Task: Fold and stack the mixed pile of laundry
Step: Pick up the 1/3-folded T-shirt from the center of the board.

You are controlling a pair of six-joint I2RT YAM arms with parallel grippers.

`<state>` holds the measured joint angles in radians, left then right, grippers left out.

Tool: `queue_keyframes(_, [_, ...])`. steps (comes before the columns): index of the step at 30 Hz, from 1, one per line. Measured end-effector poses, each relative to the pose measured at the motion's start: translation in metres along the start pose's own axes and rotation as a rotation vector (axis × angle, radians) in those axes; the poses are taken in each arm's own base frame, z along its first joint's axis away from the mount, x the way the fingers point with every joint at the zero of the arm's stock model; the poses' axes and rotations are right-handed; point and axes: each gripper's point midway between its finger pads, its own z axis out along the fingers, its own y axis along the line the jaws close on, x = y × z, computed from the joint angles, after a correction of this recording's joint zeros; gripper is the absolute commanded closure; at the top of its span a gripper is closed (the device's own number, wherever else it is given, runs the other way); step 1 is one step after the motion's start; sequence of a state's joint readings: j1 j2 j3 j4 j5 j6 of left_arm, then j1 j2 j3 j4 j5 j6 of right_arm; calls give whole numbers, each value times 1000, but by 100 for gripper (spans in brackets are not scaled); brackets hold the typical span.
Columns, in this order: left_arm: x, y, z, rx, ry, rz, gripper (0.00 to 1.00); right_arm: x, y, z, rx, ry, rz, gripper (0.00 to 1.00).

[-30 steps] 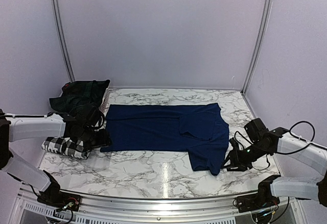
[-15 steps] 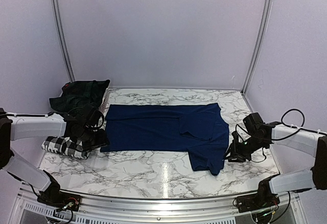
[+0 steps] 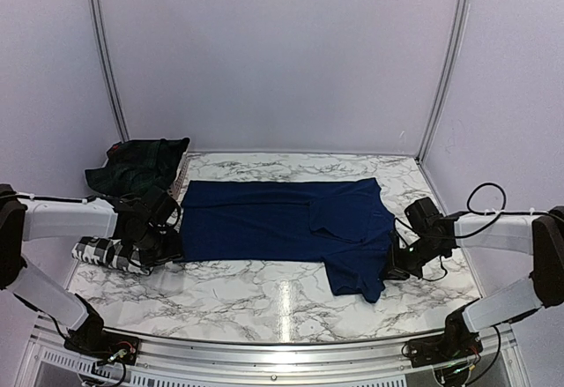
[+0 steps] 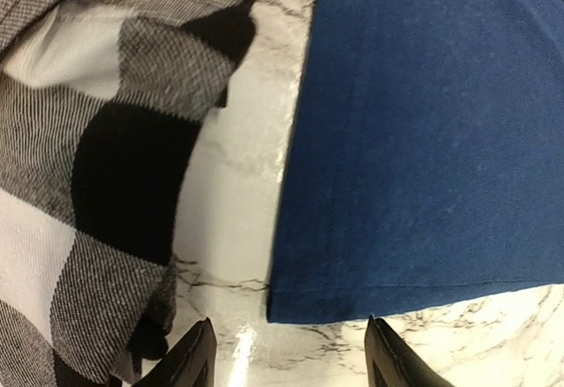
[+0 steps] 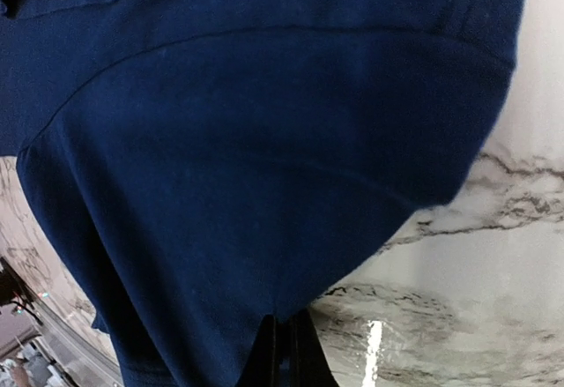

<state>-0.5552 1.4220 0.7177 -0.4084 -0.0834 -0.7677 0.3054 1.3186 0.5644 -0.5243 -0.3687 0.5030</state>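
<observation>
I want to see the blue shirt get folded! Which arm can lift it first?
Right. The right gripper is shut on the shirt's edge, so it could lift now. The left gripper hangs open over the opposite corner, gripping nothing.

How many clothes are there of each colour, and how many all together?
navy blue T-shirt: 1
black-and-white check shirt: 1
dark green plaid garment: 1
Total: 3
</observation>
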Motion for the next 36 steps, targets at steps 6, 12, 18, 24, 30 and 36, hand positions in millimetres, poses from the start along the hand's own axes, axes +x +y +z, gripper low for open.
queue_keyframes(6, [5,9,7,-47,22,-16,42,-1,0,-3,12,-13,-5,100])
queue_keyframes(12, [1,9,13,-71,28,-12,54,-1,0,-11,18,-38,-11,100])
queue_keyframes(18, [-6,1,18,-60,40,6,85,-4,6,-21,-3,-77,-15,100])
queue_keyframes(24, [1,0,15,-32,60,1,100,-4,14,-34,-43,-113,-20,100])
queue_keyframes(30, [14,6,8,-13,89,-8,100,6,23,-48,-110,-148,-16,100])
queue_keyframes(36, [15,7,0,-4,100,-22,100,8,28,-55,-139,-161,-9,100])
